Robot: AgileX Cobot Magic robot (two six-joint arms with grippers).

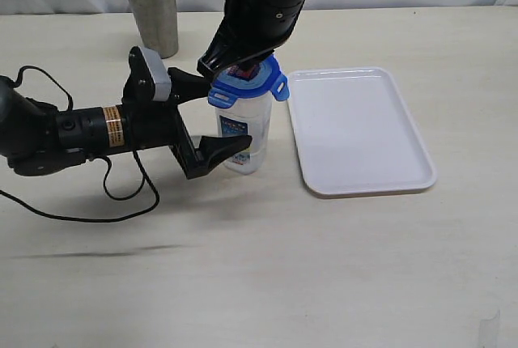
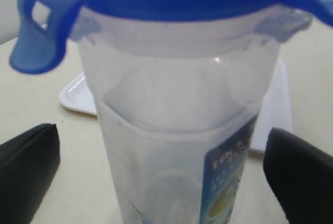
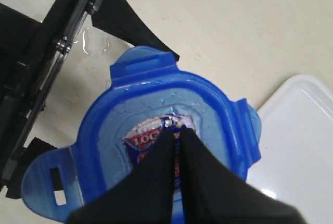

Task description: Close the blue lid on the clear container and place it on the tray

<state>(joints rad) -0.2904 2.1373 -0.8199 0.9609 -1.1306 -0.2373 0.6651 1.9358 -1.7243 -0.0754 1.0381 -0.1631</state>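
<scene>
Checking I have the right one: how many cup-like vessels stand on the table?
2. The clear container, wearing the blue lid, stands beside the tray; a steel cup stands farther back, apart from it. I see no others.

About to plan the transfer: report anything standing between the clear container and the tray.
Nothing visible does. Only a bare strip of table separates the clear container from the tray beside it; the steel cup stands behind, off that path.

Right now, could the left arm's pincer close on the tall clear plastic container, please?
Probably yes: the left pincer stands open astride the tall clear plastic container, nothing between. The shut right pincer only rests on the translucent blue lid above.
</scene>
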